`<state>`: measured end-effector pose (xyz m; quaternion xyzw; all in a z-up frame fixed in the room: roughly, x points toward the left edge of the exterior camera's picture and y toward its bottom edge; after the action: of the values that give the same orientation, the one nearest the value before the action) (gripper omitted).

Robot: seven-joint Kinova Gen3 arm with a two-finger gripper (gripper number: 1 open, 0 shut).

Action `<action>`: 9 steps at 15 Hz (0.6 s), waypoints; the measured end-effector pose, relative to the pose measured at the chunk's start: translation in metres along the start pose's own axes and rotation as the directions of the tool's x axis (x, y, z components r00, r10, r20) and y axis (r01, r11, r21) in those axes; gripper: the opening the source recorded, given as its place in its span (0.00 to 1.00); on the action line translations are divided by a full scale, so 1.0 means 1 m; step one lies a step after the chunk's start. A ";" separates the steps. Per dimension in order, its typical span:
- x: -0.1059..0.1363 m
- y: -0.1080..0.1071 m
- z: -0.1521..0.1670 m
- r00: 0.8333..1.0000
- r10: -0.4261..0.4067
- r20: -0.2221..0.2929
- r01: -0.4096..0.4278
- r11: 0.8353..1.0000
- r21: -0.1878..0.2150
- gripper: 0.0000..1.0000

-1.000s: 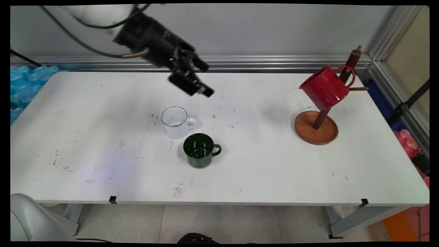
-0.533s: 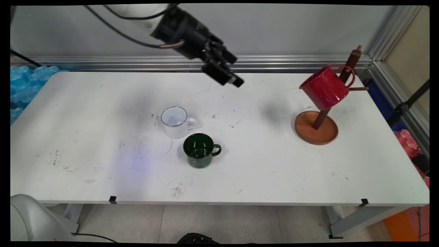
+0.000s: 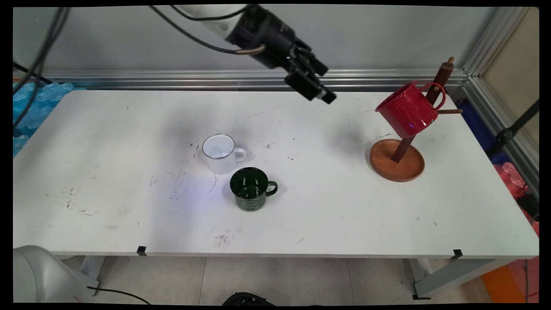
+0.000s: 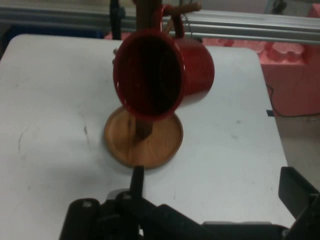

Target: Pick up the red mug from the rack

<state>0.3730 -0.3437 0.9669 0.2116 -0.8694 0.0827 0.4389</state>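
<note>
Hanging by its handle from a peg of the wooden mug stand [image 3: 402, 150], the red mug [image 3: 407, 110] sits tilted at the counter's [image 3: 107, 142] far right, mouth facing left toward the gripper [image 3: 318, 92]. In the hand view the mug [image 4: 160, 75] fills the upper centre, open mouth straight at the camera, with the stand's round base [image 4: 145, 142] below it.

Change over the last second: gripper has travelled right along the back of the counter, from above the white mug [image 3: 220, 153] to roughly midway between that mug and the stand, at about the same height. Now in the air, well apart from everything, touching nothing. Red mug is the nearest thing on its line of sight.

Jaws: spread wide, nothing between them; hand view shows one finger at bottom centre and the other at the far right edge, well apart.

Nothing on the counter has moved. White mug and green mug [image 3: 250, 188] are upright, just beside each other at centre-left, handles to the right. Red mug and stand are unchanged in pose.

My read: heading and aim line up with the red mug, not the two on the counter.
</note>
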 end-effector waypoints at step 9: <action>0.021 -0.040 0.051 0.995 0.092 -0.031 -0.095 0.989 -0.111 1.00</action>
<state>0.3424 -0.4028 0.9511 0.1446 -0.8759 0.0568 0.4568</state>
